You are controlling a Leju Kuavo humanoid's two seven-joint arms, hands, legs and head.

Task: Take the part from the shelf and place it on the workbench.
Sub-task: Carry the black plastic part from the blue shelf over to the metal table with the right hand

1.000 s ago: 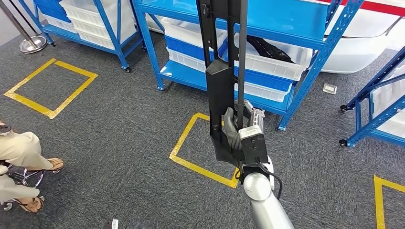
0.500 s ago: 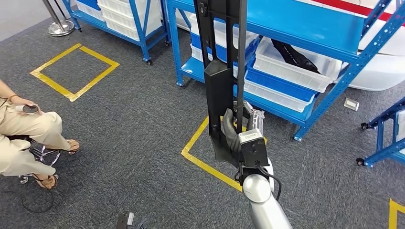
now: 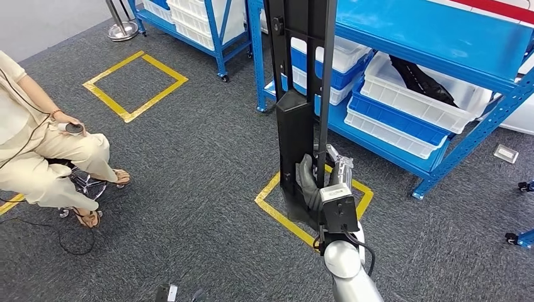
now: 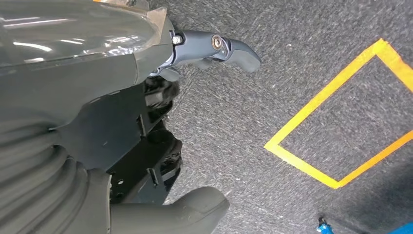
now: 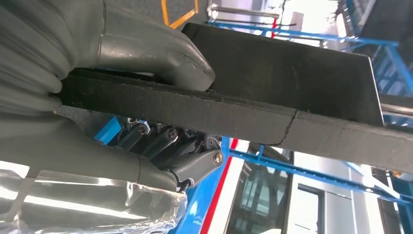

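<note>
Now we see the right hand (image 3: 313, 182) with its fingers (image 5: 160, 53) clamped around the lower end of the long black part (image 3: 296, 94), held upright in front of the blue shelf (image 3: 434, 44). Our left hand (image 4: 146, 97) hangs above the grey carpet (image 3: 189, 170), holding nothing, fingers apart. A seated person (image 3: 38, 151) is at the left.

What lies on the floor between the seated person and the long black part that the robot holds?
In the head view, grey carpet lies between the person and the part, with a black cable by the person's feet.
</note>
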